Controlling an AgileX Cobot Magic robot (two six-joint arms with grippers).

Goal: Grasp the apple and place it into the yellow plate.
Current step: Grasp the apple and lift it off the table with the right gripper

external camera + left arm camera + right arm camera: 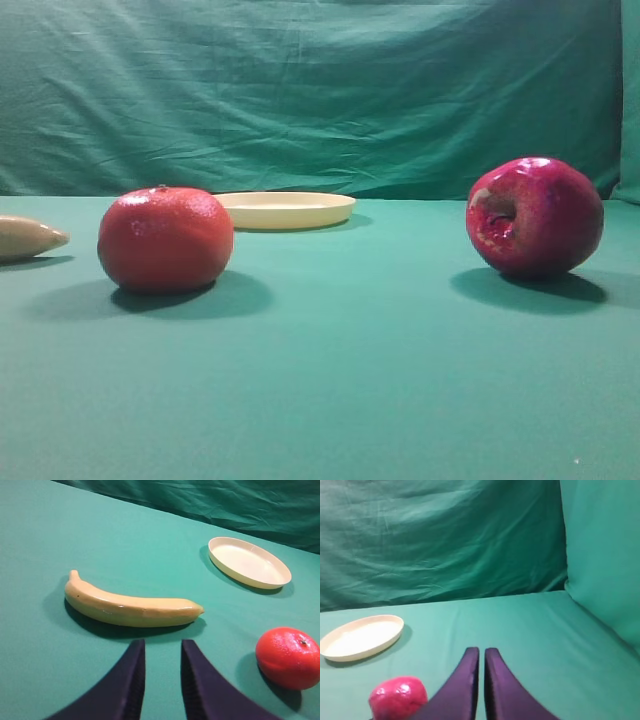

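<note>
The glossy magenta-red apple (535,215) rests on the green cloth at the right, stem dimple facing left. It also shows at the lower left of the right wrist view (398,697). The yellow plate (285,208) lies empty at the back centre and also shows in the left wrist view (249,562) and the right wrist view (362,637). My right gripper (481,652) is shut and empty, to the right of the apple and apart from it. My left gripper (162,645) is open and empty, just in front of a banana. Neither gripper shows in the exterior view.
A matte orange-red round fruit (165,238) sits at the left, in front of the plate, and also shows in the left wrist view (289,657). A yellow banana (130,607) lies further left, with only its tip (30,237) in the exterior view. A green cloth backdrop (320,90) hangs behind the table.
</note>
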